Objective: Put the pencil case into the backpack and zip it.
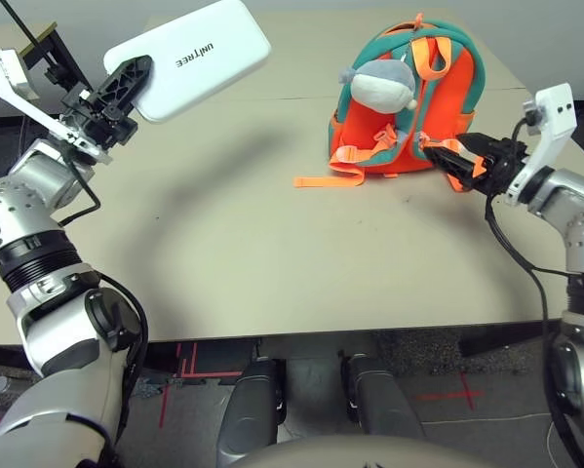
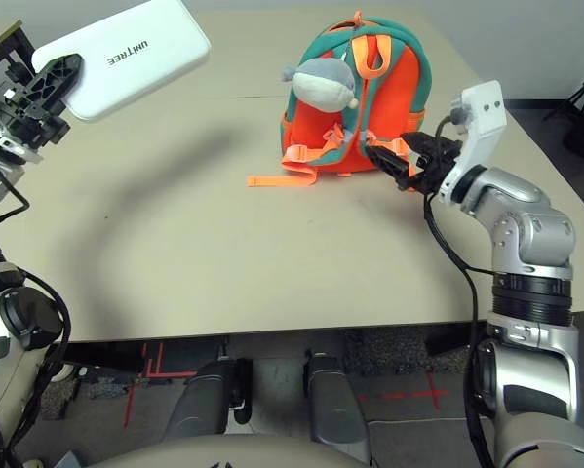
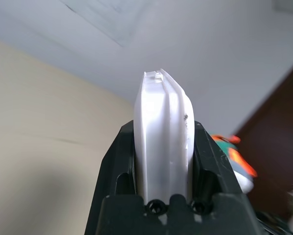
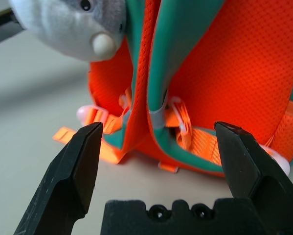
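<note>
Pencil case point(image 1: 189, 70) is being held up in the air at the robot's left, well apart from the backpack point(image 1: 438, 127), clamped by one short end between the fingers of the left gripper point(image 1: 126, 83). Being a flat, stiff, smooth shell, it is likely to be light yet slippery, so a grip across its thin faces near the end, as is being used now, is judged sound; a slide out of the pads is the risk if it is being tipped. The backpack is standing upright on the table point(image 1: 272, 253), strap side toward the robot, with a grey plush toy point(image 1: 379, 86) hanging on it; being soft fabric, it is expected to sag and shift when pushed. Whether anything is lying inside it, or whether its zip is open, cannot be told. The right gripper point(image 4: 158, 147) is being kept wide and empty just beside the backpack's lower edge.
</note>
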{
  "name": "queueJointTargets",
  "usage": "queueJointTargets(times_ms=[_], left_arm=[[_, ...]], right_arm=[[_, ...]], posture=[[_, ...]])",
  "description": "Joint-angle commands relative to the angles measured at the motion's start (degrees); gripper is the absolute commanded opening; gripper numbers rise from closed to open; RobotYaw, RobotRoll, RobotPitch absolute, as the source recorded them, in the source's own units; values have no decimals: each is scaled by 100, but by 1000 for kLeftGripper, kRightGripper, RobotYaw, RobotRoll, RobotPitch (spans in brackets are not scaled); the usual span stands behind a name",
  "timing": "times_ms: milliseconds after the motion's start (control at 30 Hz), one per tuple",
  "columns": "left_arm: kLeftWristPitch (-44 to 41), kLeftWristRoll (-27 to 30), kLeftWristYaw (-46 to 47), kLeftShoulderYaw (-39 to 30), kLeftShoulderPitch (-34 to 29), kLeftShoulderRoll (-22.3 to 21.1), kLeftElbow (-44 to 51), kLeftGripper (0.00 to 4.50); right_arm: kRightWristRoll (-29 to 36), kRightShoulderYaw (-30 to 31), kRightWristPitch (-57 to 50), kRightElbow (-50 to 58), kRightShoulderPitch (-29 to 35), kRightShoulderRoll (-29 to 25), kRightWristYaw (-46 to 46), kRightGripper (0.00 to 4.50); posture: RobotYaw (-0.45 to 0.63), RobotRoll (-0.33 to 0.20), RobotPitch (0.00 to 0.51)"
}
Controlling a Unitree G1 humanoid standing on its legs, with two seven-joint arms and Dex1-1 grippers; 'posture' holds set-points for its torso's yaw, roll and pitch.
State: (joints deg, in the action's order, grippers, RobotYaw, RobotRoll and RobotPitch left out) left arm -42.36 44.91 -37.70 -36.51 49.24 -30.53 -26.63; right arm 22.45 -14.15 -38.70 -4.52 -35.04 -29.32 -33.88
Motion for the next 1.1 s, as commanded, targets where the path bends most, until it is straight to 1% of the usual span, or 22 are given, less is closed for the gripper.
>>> queueJointTargets(times_ms=[33,100,267,600,800,867,933,1100], left_arm=[[697,-210,18,152,248,-11,-257,1281],[929,-263,33,196,308,-13,-400,1280],[1165,-310,-27,329,385,-37,-625,1279],[1314,-345,-99,540,363,-25,-773,1279],[1326,-345,-82,635,320,19,-762,1279],[1318,-357,-69,678,295,48,-731,1279],[1312,-364,-54,704,278,73,-698,1279],[1281,-371,-4,792,245,151,-588,1279]], right_arm=[[-156,155,183,-203,-211,197,319,4500],[-233,187,285,-395,-344,317,487,4500],[-439,297,737,-1145,-703,544,757,4500],[-741,517,1396,-2256,-1264,888,908,4500],[-857,527,1691,-2669,-1485,1059,993,4500],[-888,500,1809,-2760,-1518,1095,1059,4129],[-898,492,1862,-2807,-1531,1095,1076,3598],[-878,464,1927,-2716,-1497,1057,1050,1641]], posture=[[-147,0,124],[-147,0,124],[-143,0,120],[-133,0,118],[-130,0,117],[-130,0,117],[-128,0,116],[-132,0,115]])
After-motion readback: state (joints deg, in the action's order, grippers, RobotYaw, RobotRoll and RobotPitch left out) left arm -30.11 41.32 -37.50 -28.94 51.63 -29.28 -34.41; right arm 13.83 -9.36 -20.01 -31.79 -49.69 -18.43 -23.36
